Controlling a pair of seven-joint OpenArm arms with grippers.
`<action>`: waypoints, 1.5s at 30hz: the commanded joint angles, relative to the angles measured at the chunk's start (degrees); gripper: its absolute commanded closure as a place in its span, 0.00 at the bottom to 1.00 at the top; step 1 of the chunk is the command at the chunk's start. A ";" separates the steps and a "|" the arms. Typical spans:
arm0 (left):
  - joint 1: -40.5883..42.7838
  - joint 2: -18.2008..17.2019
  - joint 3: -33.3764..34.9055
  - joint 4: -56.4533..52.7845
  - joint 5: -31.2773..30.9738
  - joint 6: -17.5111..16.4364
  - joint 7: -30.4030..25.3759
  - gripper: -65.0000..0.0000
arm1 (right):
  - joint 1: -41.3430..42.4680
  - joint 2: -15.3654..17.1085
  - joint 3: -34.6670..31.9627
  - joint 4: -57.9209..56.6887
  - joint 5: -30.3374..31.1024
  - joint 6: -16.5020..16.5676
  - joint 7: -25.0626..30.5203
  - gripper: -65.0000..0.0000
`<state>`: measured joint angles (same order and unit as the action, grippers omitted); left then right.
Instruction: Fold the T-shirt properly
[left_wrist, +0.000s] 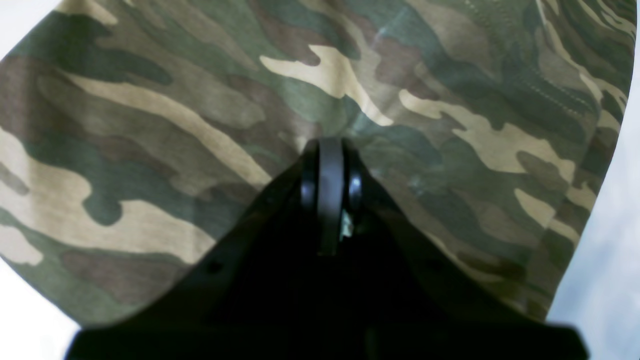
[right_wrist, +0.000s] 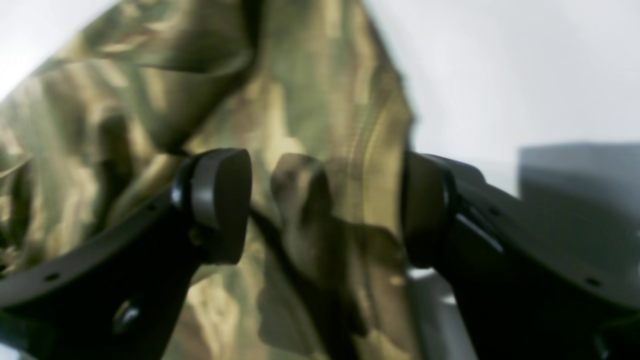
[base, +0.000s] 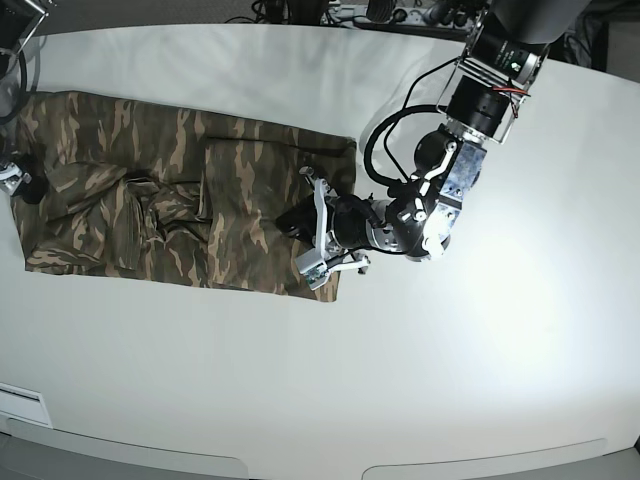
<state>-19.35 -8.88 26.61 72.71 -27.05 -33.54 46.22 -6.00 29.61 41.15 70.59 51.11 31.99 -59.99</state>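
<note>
Camouflage T-shirt on white table, no legible writing, left jaws pinched together, right jaws spread wide

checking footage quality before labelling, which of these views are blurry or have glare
Right wrist view: smeared and soft, the T-shirt print streaked, the open right gripper dark against a washed-out background. Left wrist view: fairly sharp camouflage, but the shut left gripper is near-black and the corners blow out white. Base view: crisp overall, with a bright glare patch on the table.
</note>
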 joint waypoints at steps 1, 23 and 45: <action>0.48 -1.75 0.17 -1.07 7.98 2.32 8.63 1.00 | -0.04 0.33 0.11 0.48 1.03 0.55 -2.29 0.28; 0.48 -1.73 0.17 -1.05 7.41 2.29 8.61 1.00 | 1.62 -3.28 -4.85 0.48 17.44 8.01 -5.42 0.38; -4.35 -0.66 -0.28 4.11 -2.93 2.34 13.07 1.00 | 5.03 -5.55 -5.27 0.50 15.89 8.01 -4.31 1.00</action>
<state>-22.61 -8.84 26.55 76.40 -31.90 -31.77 57.25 -1.76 22.55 35.66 70.41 65.78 39.53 -64.99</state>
